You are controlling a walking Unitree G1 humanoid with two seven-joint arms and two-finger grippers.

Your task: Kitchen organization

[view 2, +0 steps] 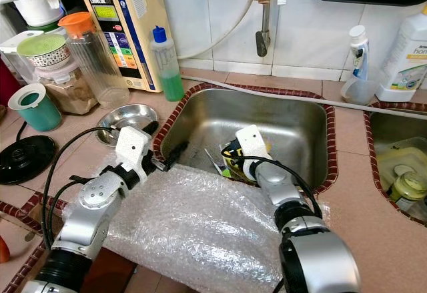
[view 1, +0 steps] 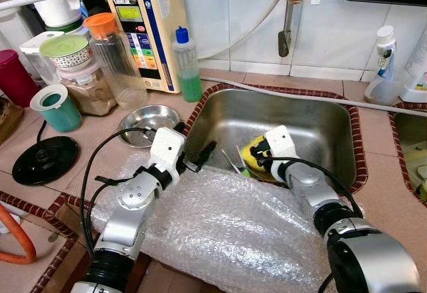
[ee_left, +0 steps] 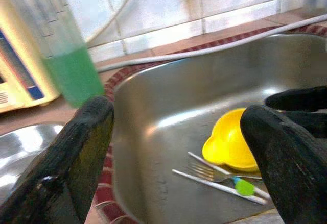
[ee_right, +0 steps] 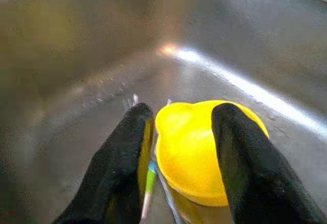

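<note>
1. Task item: the yellow bowl lies upright on the floor of the sink, toward the sink's near wall, open side up. It is round, so it has no distinct long axis; its opening faces up.
2. Beside the yellow bowl, on the sink floor, lie a fork and a white utensil with a green band. Both are touching or just beside the bowl's rim. Their long axes run roughly parallel to each other, across the sink floor toward its far-left corner.
3. Right claw: fingers apart, straddling the yellow bowl's rim, one finger outside and one over the inside. Contact with the bowl cannot be confirmed.
4. Left claw: fingers apart and holding nothing, hovering over the sink's left rim, well apart from the yellow bowl.
5. Step in hand (judgement): grasping the yellow bowl to clear it out of the sink.
6. Next move (judgement): close the right claw on the rim, then lift straight up. The smooth curved surface may slip, and the fork near the rim may be dragged along.
7. Around the sink: a bubble wrap sheet covers the counter at the near edge; a green soap bottle and a small steel dish stand to its left.
</note>
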